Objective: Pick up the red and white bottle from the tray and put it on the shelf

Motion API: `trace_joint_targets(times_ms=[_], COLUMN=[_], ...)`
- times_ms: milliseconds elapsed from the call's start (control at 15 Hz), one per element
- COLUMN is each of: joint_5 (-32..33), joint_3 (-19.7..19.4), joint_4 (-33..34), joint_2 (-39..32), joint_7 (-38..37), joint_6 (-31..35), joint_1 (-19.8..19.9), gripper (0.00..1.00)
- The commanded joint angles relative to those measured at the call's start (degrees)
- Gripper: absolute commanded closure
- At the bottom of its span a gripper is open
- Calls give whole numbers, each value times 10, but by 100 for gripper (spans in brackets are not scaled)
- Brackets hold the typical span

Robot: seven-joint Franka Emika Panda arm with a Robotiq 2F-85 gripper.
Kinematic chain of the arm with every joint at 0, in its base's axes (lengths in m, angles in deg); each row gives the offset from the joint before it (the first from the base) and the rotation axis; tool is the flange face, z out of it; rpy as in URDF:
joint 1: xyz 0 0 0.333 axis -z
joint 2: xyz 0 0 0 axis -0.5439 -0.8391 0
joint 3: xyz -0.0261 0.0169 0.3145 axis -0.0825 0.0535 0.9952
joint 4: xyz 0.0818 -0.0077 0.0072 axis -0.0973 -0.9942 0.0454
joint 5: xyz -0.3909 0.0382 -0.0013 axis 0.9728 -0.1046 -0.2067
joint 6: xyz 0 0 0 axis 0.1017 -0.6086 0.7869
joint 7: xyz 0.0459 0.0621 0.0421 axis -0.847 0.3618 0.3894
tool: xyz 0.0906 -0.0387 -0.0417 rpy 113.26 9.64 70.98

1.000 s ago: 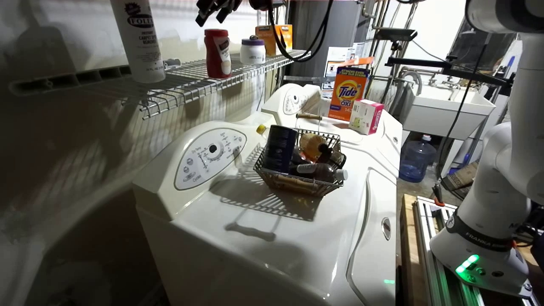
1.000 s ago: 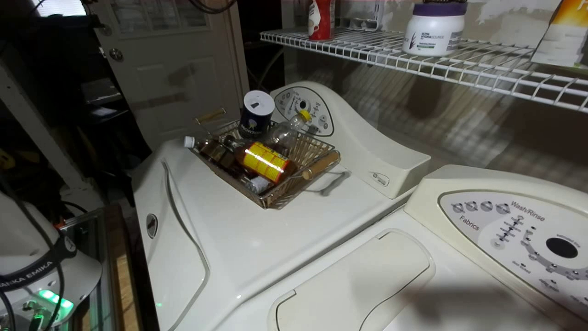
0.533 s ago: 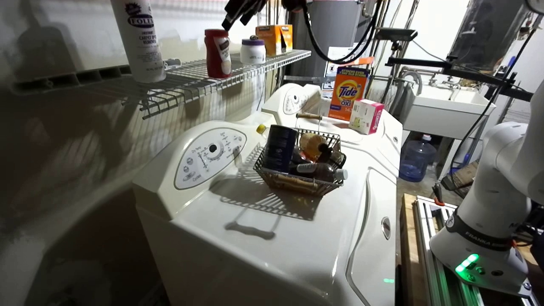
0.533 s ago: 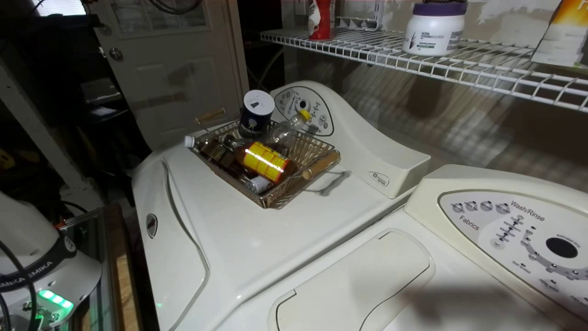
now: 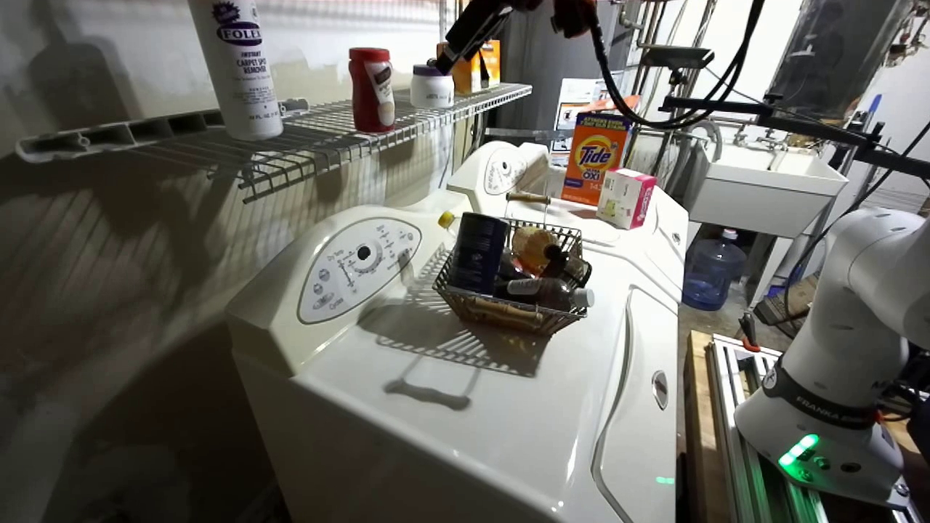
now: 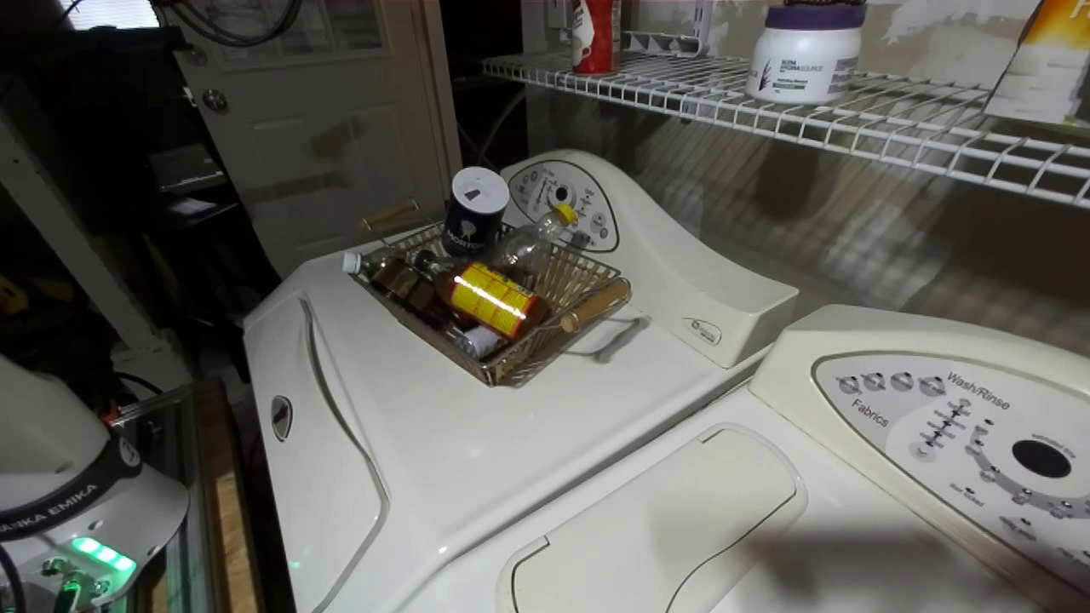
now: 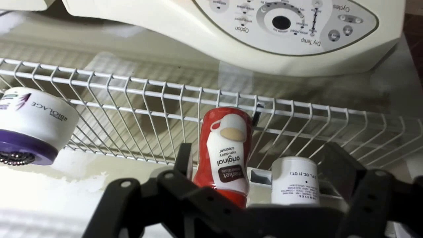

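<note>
Red and white bottle (image 5: 372, 91) upright on the shelf (image 5: 305, 163), my gripper (image 7: 262, 163) holding nothing.

The jaws stand wide apart, away from the bottle, so I judge the placing done and only the retreat left. I'd leave them spread and draw straight back from the shelf before turning. The bottle stands close to the shelf's front edge; a brush could topple it. Farther along the shelf, the gripper's tip lines up with the purple-lidded jar (image 5: 432, 91) in an exterior view; the gap I can't tell. The roomiest way out looks forward of the shelf, above the tray (image 5: 459, 302).
</note>
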Motion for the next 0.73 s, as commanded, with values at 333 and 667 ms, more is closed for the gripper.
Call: trace_joint_targets(times_ms=[333,667], joint_5=[-7,-7], joint_3=[18,19], joint_4=[-61,-67], joint_2=[52,57], joint_7=[5,5], joint_6=[6,7], joint_1=[11,11], gripper=[0,0])
